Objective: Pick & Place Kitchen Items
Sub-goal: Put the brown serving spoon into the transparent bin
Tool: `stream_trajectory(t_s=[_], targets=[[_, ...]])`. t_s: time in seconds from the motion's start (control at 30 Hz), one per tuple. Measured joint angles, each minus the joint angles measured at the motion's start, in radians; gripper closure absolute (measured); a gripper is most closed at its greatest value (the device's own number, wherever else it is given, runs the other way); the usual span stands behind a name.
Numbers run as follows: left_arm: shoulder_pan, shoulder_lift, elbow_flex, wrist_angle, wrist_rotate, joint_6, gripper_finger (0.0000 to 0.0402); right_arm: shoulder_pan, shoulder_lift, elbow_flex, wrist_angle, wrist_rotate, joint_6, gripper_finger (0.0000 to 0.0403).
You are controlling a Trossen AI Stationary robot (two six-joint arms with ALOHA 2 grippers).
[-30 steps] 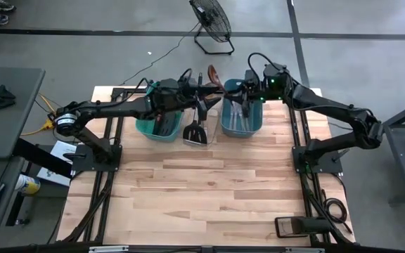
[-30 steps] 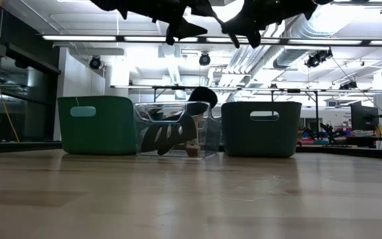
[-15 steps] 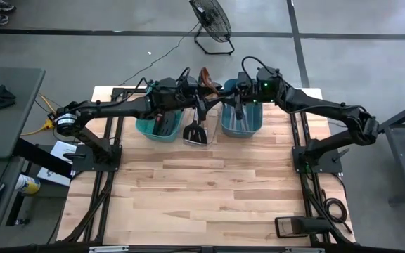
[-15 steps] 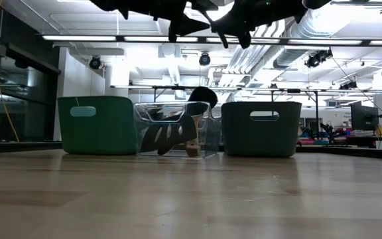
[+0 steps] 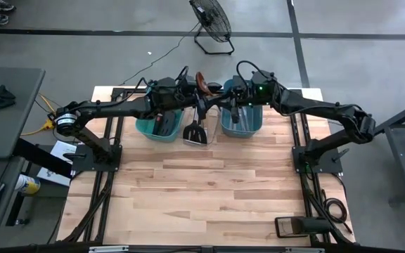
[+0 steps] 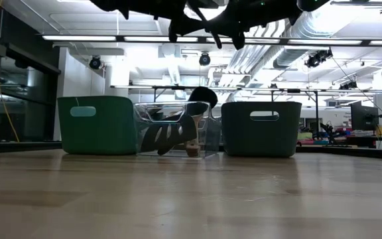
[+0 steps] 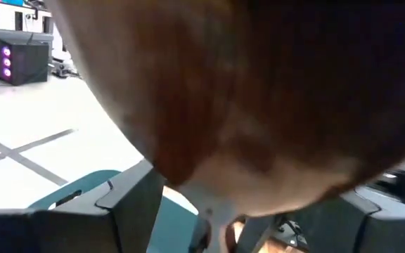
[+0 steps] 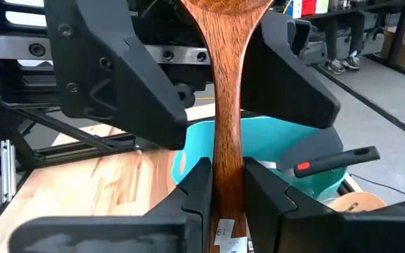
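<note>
A brown wooden spoon [image 5: 201, 81] hangs high above the bins at the table's far edge, its bowl toward the left arm. My right gripper [image 5: 226, 98] is shut on its handle [image 8: 227, 105]. My left gripper [image 5: 204, 100] is open. Its two fingers [image 8: 139, 91] stand on either side of the handle, and a gap shows on one side. The spoon's bowl [image 7: 245, 91] fills the left wrist view. A black spatula [image 5: 194, 132] lies in the clear bin [image 6: 178, 129]. My right gripper pinches the spoon's handle [image 8: 227, 184] between its two fingers. It comes level from the table's right side. The handle runs on past the fingertips toward my left gripper, bowl end first. The spoon is lifted clear, high above the bins.
Two teal-green bins [image 5: 159, 126] [image 5: 242, 121] stand at the far edge with the clear bin between them. A red-handled utensil [image 8: 329, 163] and other utensils lie in the bin below the spoon. The near wooden tabletop [image 5: 209, 190] is bare. A fan [image 5: 211, 24] stands on the floor beyond.
My right gripper has gone toward the table's left edge with the wooden spoon, up to my left gripper. The spoon's bowl has shifted left, and its handle now lies between my left gripper's fingers.
</note>
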Motion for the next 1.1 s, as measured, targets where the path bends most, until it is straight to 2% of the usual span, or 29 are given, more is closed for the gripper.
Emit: stream_trajectory(t_s=[0.13, 0.33, 0.67, 0.93, 1.0, 1.1], targets=[[0.0, 0.0, 0.0, -0.003, 0.0, -0.002, 0.0144, -0.001, 0.0, 0.0, -0.001, -0.001, 0.0, 0.0353], [0.0, 0.0, 0.0, -0.004, -0.001, -0.026, 0.0209, -0.002, 0.0, 0.0, -0.001, -0.003, -0.001, 0.0353], [0.0, 0.0, 0.0, -0.01, -0.037, -0.033, 0.0369, -0.006, 0.0, 0.0, 0.0, -0.005, -0.012, 0.0353], [0.0, 0.0, 0.0, -0.024, -0.042, -0.027, 0.0368, -0.006, 0.0, 0.0, -0.01, -0.004, -0.028, 0.0353], [-0.001, 0.0, 0.0, -0.029, -0.041, -0.025, 0.0368, -0.006, 0.0, 0.0, -0.015, -0.003, -0.024, 0.0331], [0.0, -0.001, 0.0, -0.042, -0.048, -0.022, 0.0368, -0.006, 0.0, 0.0, -0.021, -0.001, 0.006, 0.0267]])
